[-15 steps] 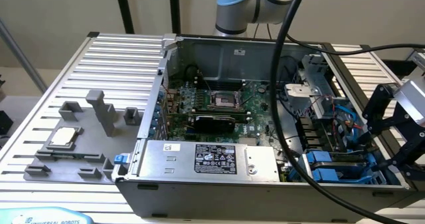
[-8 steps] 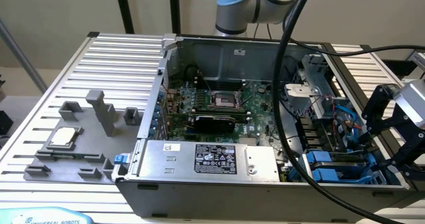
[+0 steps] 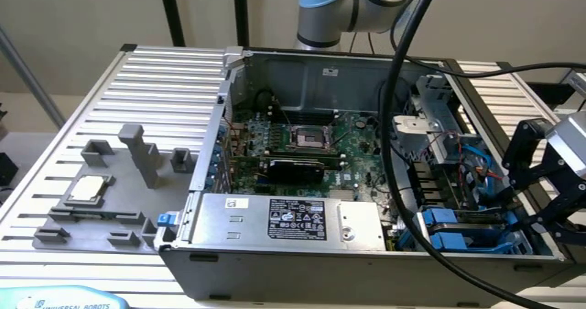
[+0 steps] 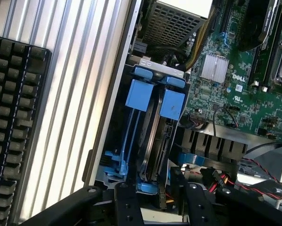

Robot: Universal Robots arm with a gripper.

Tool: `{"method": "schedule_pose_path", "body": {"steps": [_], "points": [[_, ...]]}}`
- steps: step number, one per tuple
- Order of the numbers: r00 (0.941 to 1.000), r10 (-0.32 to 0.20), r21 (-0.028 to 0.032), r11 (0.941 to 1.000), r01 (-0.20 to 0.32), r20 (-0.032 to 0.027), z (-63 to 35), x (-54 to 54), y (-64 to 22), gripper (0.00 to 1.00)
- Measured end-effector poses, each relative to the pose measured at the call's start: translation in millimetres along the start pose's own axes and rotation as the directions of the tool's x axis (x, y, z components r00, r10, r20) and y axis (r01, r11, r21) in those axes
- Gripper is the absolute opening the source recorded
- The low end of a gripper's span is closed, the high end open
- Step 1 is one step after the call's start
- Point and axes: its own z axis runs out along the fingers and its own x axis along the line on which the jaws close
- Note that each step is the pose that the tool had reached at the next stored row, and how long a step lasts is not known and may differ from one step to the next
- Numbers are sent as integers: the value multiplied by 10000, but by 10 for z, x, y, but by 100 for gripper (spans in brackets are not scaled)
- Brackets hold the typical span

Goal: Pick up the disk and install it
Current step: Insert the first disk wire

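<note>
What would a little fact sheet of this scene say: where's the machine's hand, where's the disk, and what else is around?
Gripper: at the drive bay in a corner of the open computer case
Disk: on edge in its blue frame, in that bay, just ahead of the gripper
Held: cannot tell
Nearby: motherboard, grey power supply, keyboard on the slatted table

An open computer case (image 3: 206, 178) sits on the slatted tabletop (image 3: 156, 82), with its motherboard (image 3: 353, 134) and labelled power supply (image 3: 274, 216) exposed. At the exterior view's right, the black end effector (image 3: 536, 216) hangs just beside the blue-framed disk (image 3: 453, 218) in the drive bay. A grey fixture (image 3: 101, 213) at the left carries a square silver chip (image 3: 87, 187).
</note>
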Motion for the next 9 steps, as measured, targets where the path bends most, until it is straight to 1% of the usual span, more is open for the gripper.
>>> {"method": "schedule_pose_path", "body": {"steps": [2, 3, 5, 6, 7, 8, 9], "points": [[10000, -16, 3, 10000, 16, 20, 3, 1, -3, 39], [10000, -21, 4, 10000, 21, 28, 4, 1, -5, 32], [10000, -31, 6, 10000, 31, 39, 8, 1, -6, 32], [10000, -37, 6, 10000, 37, 44, 9, 1, -7, 29], [10000, -42, 7, 10000, 41, 49, 11, 1, -8, 29], [10000, -46, 8, 10000, 46, 56, 12, 1, -8, 22], [10000, -50, 8, 10000, 50, 62, 13, 1, -8, 22]]}}
